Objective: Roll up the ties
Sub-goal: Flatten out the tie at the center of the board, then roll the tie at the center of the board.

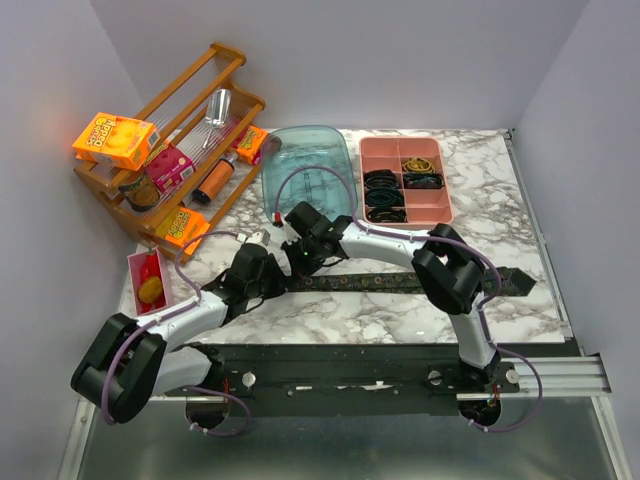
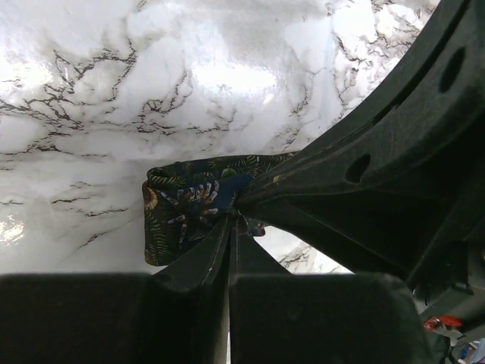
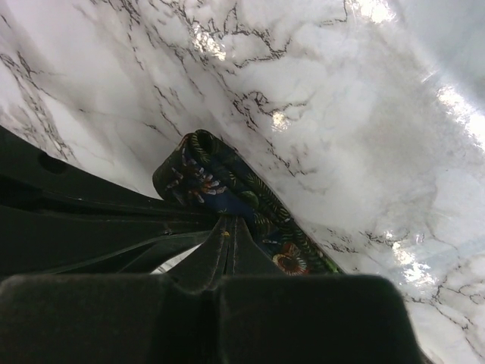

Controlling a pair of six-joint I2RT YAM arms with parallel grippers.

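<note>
One tie (image 1: 400, 282), dark with a fine leaf and orange print, lies stretched across the marble table toward the right edge. Its left end is folded over into a small loop (image 2: 182, 208) (image 3: 198, 176). My left gripper (image 1: 278, 268) (image 2: 231, 218) is shut on that folded end, its fingertips pinching the fabric. My right gripper (image 1: 298, 258) (image 3: 229, 221) comes in from the opposite side and is shut on the same end. The two grippers' tips meet there almost touching. The tie's pointed far end (image 1: 528, 281) lies flat.
A pink compartment tray (image 1: 452, 180) holding rolled dark ties stands at the back right. A clear blue bin (image 1: 345, 160) is behind the grippers. A wooden rack (image 1: 225, 55) with boxes and bottles stands at back left. A small pink box (image 1: 137, 265) sits at the left.
</note>
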